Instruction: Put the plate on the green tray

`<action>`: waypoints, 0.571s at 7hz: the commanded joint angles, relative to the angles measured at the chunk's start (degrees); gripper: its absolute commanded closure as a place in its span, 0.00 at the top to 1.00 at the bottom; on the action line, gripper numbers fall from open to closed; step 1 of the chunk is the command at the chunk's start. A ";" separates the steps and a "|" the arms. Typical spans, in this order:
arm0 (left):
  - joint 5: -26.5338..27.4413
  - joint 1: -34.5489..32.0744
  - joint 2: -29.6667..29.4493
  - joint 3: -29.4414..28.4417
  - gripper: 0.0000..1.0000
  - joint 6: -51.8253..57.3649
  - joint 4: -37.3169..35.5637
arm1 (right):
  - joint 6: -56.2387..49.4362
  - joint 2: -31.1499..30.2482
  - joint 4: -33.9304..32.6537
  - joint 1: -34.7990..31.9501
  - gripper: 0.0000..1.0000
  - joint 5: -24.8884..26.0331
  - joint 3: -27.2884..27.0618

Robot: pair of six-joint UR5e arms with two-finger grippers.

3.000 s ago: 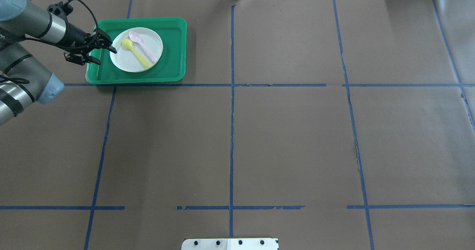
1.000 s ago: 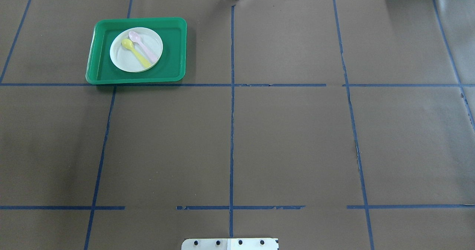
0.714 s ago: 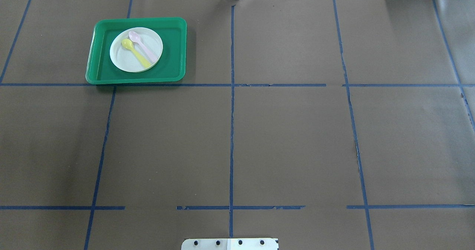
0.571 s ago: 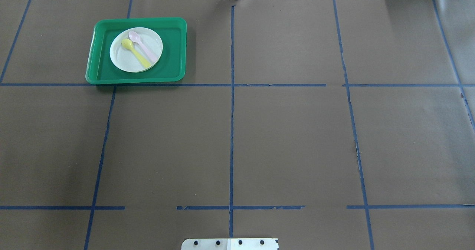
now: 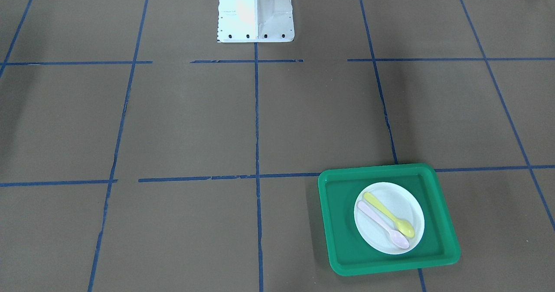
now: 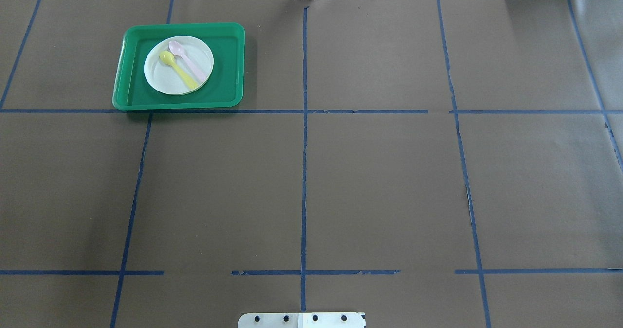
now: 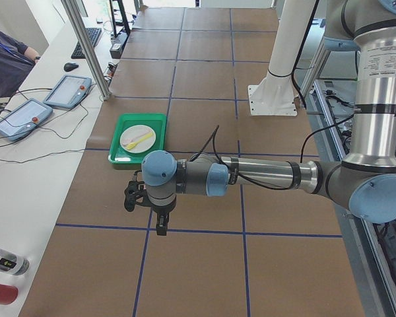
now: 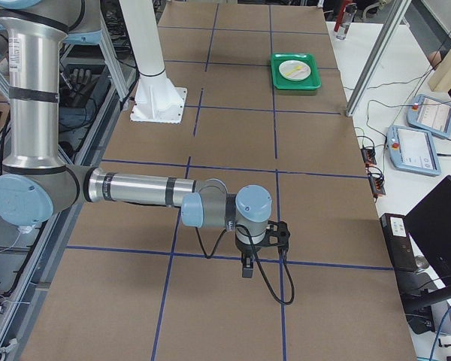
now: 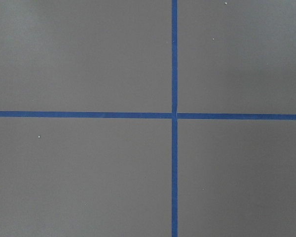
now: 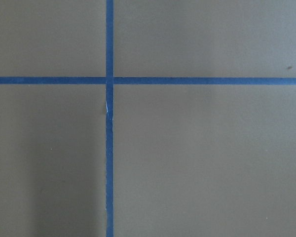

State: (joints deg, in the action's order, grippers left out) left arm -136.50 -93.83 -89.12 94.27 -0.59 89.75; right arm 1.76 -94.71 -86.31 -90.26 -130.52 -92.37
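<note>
The small white plate (image 6: pixel 163 80) lies inside the green tray (image 6: pixel 229 65) at the table's far left, with a yellow spoon (image 6: pixel 181 73) and a pink spoon (image 6: pixel 191 64) on it. The front view shows the plate (image 5: pixel 377 235) and tray (image 5: pixel 338 222) too. Both grippers are out of the overhead and front views. The left gripper (image 7: pixel 145 214) hangs over bare table, well clear of the tray (image 7: pixel 119 155). The right gripper (image 8: pixel 261 252) hangs over bare table far from the tray (image 8: pixel 310 75). I cannot tell whether either is open or shut. Both wrist views show only table and blue tape.
Brown paper with a blue tape grid covers the table. The white robot pedestal (image 5: pixel 256 10) stands at the robot's edge. A side bench with operator pendants (image 7: pixel 66 91) and a metal post (image 7: pixel 86 46) runs beyond the tray's side.
Three seconds ago the left gripper was at the plate's left rim in the tray; it has since withdrawn out of the overhead view. Nothing on the table has moved in the last second.
</note>
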 commanded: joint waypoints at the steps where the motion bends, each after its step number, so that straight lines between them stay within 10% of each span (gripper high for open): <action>1: 0.01 0.05 0.36 -0.23 1.00 -0.03 0.08 | 0.00 -0.03 0.00 0.00 1.00 0.00 0.00; 4: 0.01 0.14 0.44 -0.23 1.00 -0.29 -0.01 | 0.00 -0.03 0.00 0.00 1.00 0.00 0.00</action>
State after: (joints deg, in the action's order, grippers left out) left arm -136.49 -93.76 -88.65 94.06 -0.77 89.74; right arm 1.76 -94.75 -86.31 -90.26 -130.52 -92.37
